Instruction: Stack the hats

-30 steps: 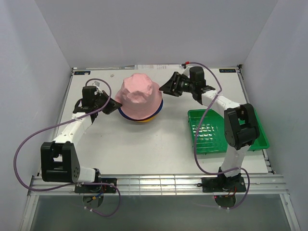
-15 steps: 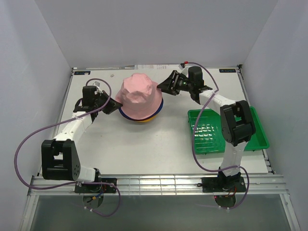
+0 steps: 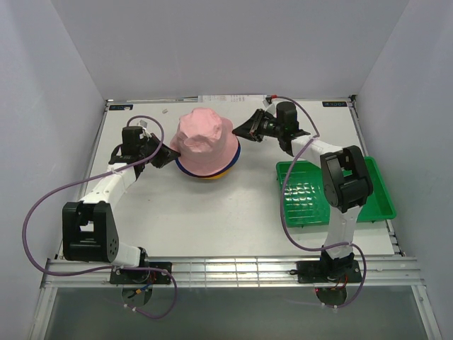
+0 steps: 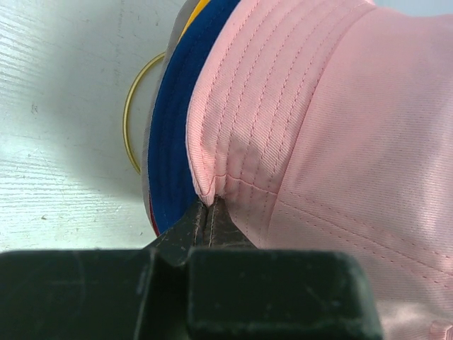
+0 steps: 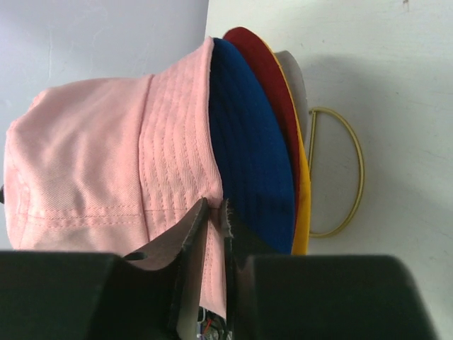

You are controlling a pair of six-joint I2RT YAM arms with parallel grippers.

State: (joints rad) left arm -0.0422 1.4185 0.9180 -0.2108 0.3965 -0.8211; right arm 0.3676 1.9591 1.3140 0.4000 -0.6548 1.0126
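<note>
A pink hat (image 3: 205,140) tops a stack of hats at mid-table. Beneath it show the brims of a blue hat (image 5: 248,163), a dark red hat (image 5: 272,85), a yellow hat (image 5: 303,205) and a grey hat (image 5: 294,71). My left gripper (image 3: 172,152) is shut on the pink brim's left edge (image 4: 209,205), and the fabric is pinched into a fold there. My right gripper (image 3: 238,132) is shut on the pink brim's right edge (image 5: 214,205), with the blue brim just beside its outer finger.
A gold wire stand (image 5: 347,177) sits under the stack, and its ring also shows in the left wrist view (image 4: 131,120). A green tray (image 3: 301,202) lies at the right, under the right arm. White walls close in the table on three sides.
The right gripper has moved left to the pink hat's right brim and shut on it. The left gripper has kept its grip and has not moved.
</note>
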